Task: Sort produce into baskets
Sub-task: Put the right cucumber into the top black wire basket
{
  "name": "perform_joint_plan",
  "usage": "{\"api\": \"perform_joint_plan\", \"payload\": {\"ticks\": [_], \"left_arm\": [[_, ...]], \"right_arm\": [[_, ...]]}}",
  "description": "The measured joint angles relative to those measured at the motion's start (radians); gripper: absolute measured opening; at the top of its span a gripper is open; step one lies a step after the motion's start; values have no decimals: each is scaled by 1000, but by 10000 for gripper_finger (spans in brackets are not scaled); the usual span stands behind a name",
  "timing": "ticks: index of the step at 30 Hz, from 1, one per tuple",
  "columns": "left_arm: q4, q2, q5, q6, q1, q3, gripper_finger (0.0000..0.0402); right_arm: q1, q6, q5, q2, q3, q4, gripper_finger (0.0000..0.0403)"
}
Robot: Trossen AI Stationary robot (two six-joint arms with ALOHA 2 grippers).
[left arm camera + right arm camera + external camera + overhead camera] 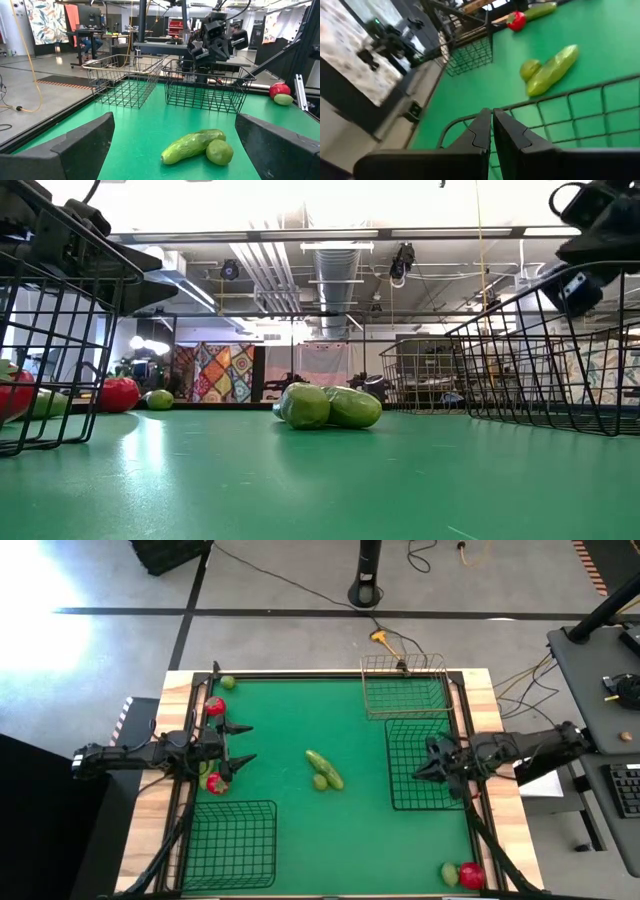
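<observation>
We see a green table (300, 830), black baskets (232, 840), a copper basket (405, 685), green cucumbers (326, 769), red produce (215, 707) and black fingers (236, 728).

Three wire baskets sat on the table: two black (426, 763) (230, 844) and one copper (405, 686). I counted three red pieces (215, 706) (217, 783) (471, 875), two cucumbers (326, 768), and at least three small green ones (320, 781) (228, 683) (450, 873).
</observation>
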Motion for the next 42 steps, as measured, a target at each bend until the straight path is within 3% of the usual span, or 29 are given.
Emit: {"api": "perform_joint_plan", "payload": {"ticks": [6,13,20,33,42], "left_arm": [[0,0,0,0,0,0,398],[0,0,0,0,0,0,398],[0,0,0,0,0,0,398],[0,0,0,0,0,0,398],[0,0,0,0,0,0,398]], "right_arm": [[1,-51,-3,108,81,40,13],[1,-97,33,321,151,254,13],[4,-186,-111,602,302,280,28],[-4,-327,-107,1031,609,294,233],[-49,-397,-13,1320,897,-46,329]]}}
